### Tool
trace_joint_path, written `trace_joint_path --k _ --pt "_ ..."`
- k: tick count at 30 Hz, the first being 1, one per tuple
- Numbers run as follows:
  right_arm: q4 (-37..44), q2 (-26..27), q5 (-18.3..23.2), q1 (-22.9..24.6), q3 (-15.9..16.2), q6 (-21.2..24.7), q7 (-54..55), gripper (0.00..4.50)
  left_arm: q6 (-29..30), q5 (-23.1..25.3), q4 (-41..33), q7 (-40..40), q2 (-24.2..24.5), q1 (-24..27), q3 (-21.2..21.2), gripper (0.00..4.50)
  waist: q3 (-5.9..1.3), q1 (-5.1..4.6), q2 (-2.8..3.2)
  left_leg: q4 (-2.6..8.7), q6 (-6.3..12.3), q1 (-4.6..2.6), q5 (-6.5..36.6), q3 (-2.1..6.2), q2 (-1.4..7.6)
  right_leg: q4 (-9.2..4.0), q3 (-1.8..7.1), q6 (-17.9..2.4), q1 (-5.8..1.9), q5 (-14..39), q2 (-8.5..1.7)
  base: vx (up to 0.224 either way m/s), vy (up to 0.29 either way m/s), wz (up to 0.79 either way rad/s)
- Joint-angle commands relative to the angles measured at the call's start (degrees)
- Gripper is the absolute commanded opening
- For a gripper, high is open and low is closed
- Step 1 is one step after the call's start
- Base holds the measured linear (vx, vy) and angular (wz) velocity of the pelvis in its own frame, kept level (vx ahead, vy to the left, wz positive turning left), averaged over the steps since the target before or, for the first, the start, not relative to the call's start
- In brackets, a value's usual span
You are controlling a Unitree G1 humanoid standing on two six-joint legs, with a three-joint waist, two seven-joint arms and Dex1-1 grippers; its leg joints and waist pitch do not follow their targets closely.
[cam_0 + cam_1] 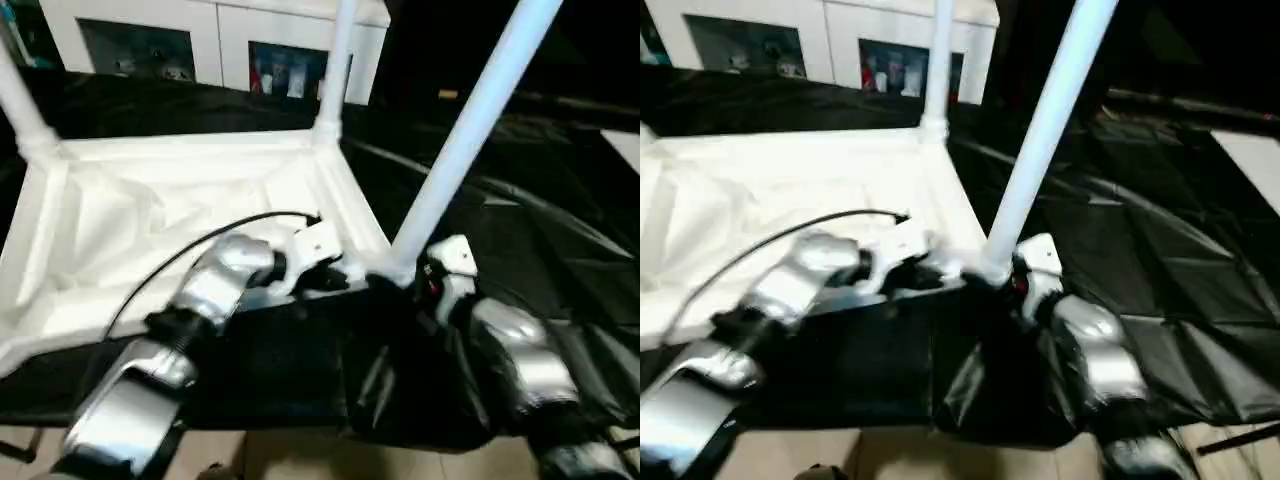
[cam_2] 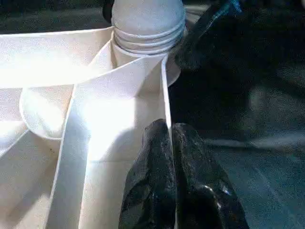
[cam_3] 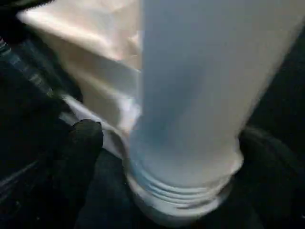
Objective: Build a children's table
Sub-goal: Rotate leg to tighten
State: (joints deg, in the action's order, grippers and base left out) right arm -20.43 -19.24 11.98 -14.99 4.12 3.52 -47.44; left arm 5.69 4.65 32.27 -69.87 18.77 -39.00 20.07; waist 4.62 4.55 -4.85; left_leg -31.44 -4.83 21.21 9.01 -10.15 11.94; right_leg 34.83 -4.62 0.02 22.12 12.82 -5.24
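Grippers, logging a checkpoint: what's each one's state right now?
Left end effector: closed on the white plastic tabletop's thin rim wall.
Right end effector: open around the white tube leg.

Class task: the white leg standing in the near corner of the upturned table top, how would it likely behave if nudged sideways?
The leg probably stays stiff: a straight tube. Its ribbed base sits in the corner socket, so it likely holds, though it leans.

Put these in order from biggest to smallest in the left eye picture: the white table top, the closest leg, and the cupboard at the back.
1. Table top, biggest.
2. Cupboard.
3. Closest leg. It looks smaller than the cupboard, but the leg stands nearer the camera and both are cut off at the top edge.
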Motion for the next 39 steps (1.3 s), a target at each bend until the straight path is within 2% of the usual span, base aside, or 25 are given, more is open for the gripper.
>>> trace_joint_path --k 1,2,3,4,5,6,7,9,12,14,17,18,21,22,25,26,32,36,38,39 --pt "4.0 -2.5 1.3 1.4 0.7 1.9 -3.5 4.44 0.9 -0.7 -1.4 -4.5 0.7 3.1 3.5 0.00 -3.18 0.06 0.04 2.85 6.88 -0.44 6.6 -0.02 1.77 -3.23 2.98 -15.1 -2.66 -4.0 -3.06 0.000 0.000 0.00" --pt "4.4 -2.7 1.4 1.6 0.8 2.1 -3.9 4.44 1.1 -0.8 -1.9 -4.7 0.9 3.3 3.5 0.00 -3.15 0.15 -0.28 2.83 6.96 -0.51 6.7 -0.09 1.92 -3.29 3.03 -15.0 -2.66 -3.3 -3.07 0.000 0.000 0.00" --pt "5.0 -3.2 1.6 2.0 1.0 2.5 -4.5 4.44 1.3 -0.9 -2.6 -5.1 1.2 3.5 3.6 0.00 -3.15 0.15 -0.28 2.83 6.96 -0.51 6.7 -0.09 1.92 -3.29 3.03 -15.0 -2.66 -3.3 -3.07 0.000 0.000 0.00" --pt "5.8 -4.0 1.5 2.4 1.4 3.1 -5.6 4.44 1.7 -1.1 -4.1 -6.0 1.9 4.2 3.7 0.00 -3.10 0.27 0.05 2.97 6.47 -0.67 7.8 -0.07 2.01 -3.36 3.04 -14.7 -2.53 -0.9 -3.09 0.000 0.000 0.00" --pt "5.8 -4.2 1.4 2.4 1.5 3.2 -5.8 4.44 1.7 -1.2 -4.4 -6.1 2.1 4.4 3.7 0.00 -3.15 0.23 -0.23 2.97 6.30 -0.67 8.1 -0.08 2.01 -3.39 3.06 -14.5 -2.53 -0.2 -3.07 0.000 0.000 0.00" --pt "5.9 -4.4 1.3 2.3 1.7 3.4 -6.1 4.44 1.7 -1.2 -4.9 -6.4 2.4 4.7 3.7 0.00 -2.97 0.28 -0.18 3.07 5.69 -0.66 9.1 -0.12 1.97 -3.60 3.16 -14.1 -2.42 2.2 -3.14 0.000 0.000 0.00" --pt "5.6 -4.5 1.0 2.1 1.9 3.3 -6.4 4.44 1.5 -1.1 -5.2 -6.5 2.7 4.9 3.8 0.00 -3.04 0.34 -0.39 3.08 5.11 -0.80 9.9 -0.20 1.97 -3.84 3.30 -13.6 -2.30 4.3 -3.21 0.000 0.000 0.00" --pt "5.1 -4.4 0.8 1.6 1.8 3.3 -6.2 4.44 1.9 -1.3 -5.9 -6.9 2.9 5.2 3.7 0.00 -3.04 0.38 -0.27 3.09 4.45 -0.87 9.9 -0.21 1.98 -3.85 3.42 -13.1 -2.19 5.5 -3.23 0.000 0.000 0.00" --pt "4.7 -4.0 1.8 1.0 1.5 3.8 -7.0 4.44 2.1 -1.3 -6.5 -6.7 3.2 5.4 3.4 0.00 -3.31 0.44 -0.35 2.89 4.44 -0.88 8.6 -0.25 1.91 -3.51 3.45 -13.1 -2.26 3.5 -3.13 0.000 0.000 0.00" --pt "4.8 -3.9 2.3 0.9 1.6 4.2 -7.4 4.44 2.2 -1.4 -6.8 -6.7 3.4 5.6 3.3 0.00 -3.49 0.45 -0.46 2.60 5.20 -0.81 6.4 -0.32 1.76 -3.03 3.46 -13.5 -2.41 -0.1 -3.01 0.000 0.000 0.00" --pt "4.6 -4.0 2.2 1.1 1.9 4.6 -7.6 4.44 2.2 -1.3 -6.9 -6.6 3.5 5.8 3.4 0.00 -3.73 0.53 -0.49 2.35 5.99 -0.80 5.0 -0.38 1.66 -2.73 3.42 -14.2 -2.58 -2.7 -2.99 0.000 0.000 0.00" --pt "4.3 -4.1 2.0 1.1 2.0 4.6 -7.7 4.27 2.2 -1.3 -7.0 -6.5 3.5 5.9 3.5 0.00 -3.74 0.54 -0.55 2.30 6.06 -0.81 4.9 -0.41 1.66 -2.70 3.43 -14.3 -2.58 -2.9 -2.98 0.000 0.000 0.00" --pt "3.6 -3.9 2.1 1.3 1.8 4.9 -7.7 4.13 2.6 -1.4 -7.4 -6.2 3.5 6.0 3.6 0.00 -3.86 0.55 -0.51 2.21 6.12 -0.81 5.0 -0.38 1.67 -2.60 3.41 -14.5 -2.65 -2.7 -3.00 0.000 0.000 0.00" --pt "3.4 -3.7 2.3 1.3 1.6 5.0 -7.7 3.92 2.6 -1.4 -7.5 -6.2 3.5 6.0 3.7 0.00 -3.86 0.54 -0.49 2.19 6.07 -0.78 5.1 -0.40 1.64 -2.61 3.42 -14.5 -2.63 -2.5 -2.97 0.000 0.000 0.00" --pt "3.0 -3.5 2.6 1.3 1.7 5.2 -7.7 3.80 2.8 -1.4 -7.8 -6.2 3.6 6.3 3.8 0.00 -3.88 0.55 -0.48 2.21 5.57 -0.80 6.1 -0.38 1.65 -2.68 3.45 -14.3 -2.65 -1.4 -3.00 0.000 0.000 0.00" --pt "3.0 -3.5 2.6 1.3 1.7 5.2 -7.7 3.69 2.8 -1.4 -7.8 -6.2 3.6 6.3 3.8 0.00 -3.93 0.60 -0.30 2.22 5.39 -0.87 6.3 -0.34 1.68 -2.67 3.45 -14.3 -2.64 -1.3 -3.03 0.000 0.000 0.00" --pt "1.6 -2.2 1.7 1.2 1.6 3.8 -6.1 3.25 3.3 -1.5 -8.1 -6.0 3.8 6.9 3.7 0.00 -4.04 0.47 -0.46 2.11 4.84 -0.83 6.8 -0.35 1.62 -2.56 3.47 -14.5 -2.63 -1.5 -2.99 0.000 0.000 0.00" --pt "0.3 -0.8 1.3 1.1 1.2 3.2 -4.2 3.00 3.4 -1.4 -7.5 -5.3 3.3 6.9 3.5 0.00 -4.00 0.29 -0.42 2.17 4.06 -0.88 8.3 -0.27 1.66 -2.73 3.51 -14.2 -2.56 0.9 -3.05 0.000 0.000 0.00" --pt "-2.3 1.6 0.9 0.6 -0.1 2.7 0.2 2.80 4.4 -1.0 -5.9 -3.0 2.1 6.4 3.1 0.00 -3.99 0.12 -0.23 2.22 3.37 -0.85 8.9 -0.30 1.67 -2.76 3.57 -14.2 -2.38 1.5 -3.08 0.000 0.000 0.00" --pt "-3.8 2.9 0.6 0.3 -0.9 2.5 3.1 2.78 5.0 -0.7 -4.5 -1.1 1.0 5.8 2.7 0.00 -3.85 0.04 -0.18 2.46 2.47 -0.88 10.6 -0.16 1.62 -3.09 3.49 -13.7 -2.38 4.2 -3.04 0.000 0.000 0.00"
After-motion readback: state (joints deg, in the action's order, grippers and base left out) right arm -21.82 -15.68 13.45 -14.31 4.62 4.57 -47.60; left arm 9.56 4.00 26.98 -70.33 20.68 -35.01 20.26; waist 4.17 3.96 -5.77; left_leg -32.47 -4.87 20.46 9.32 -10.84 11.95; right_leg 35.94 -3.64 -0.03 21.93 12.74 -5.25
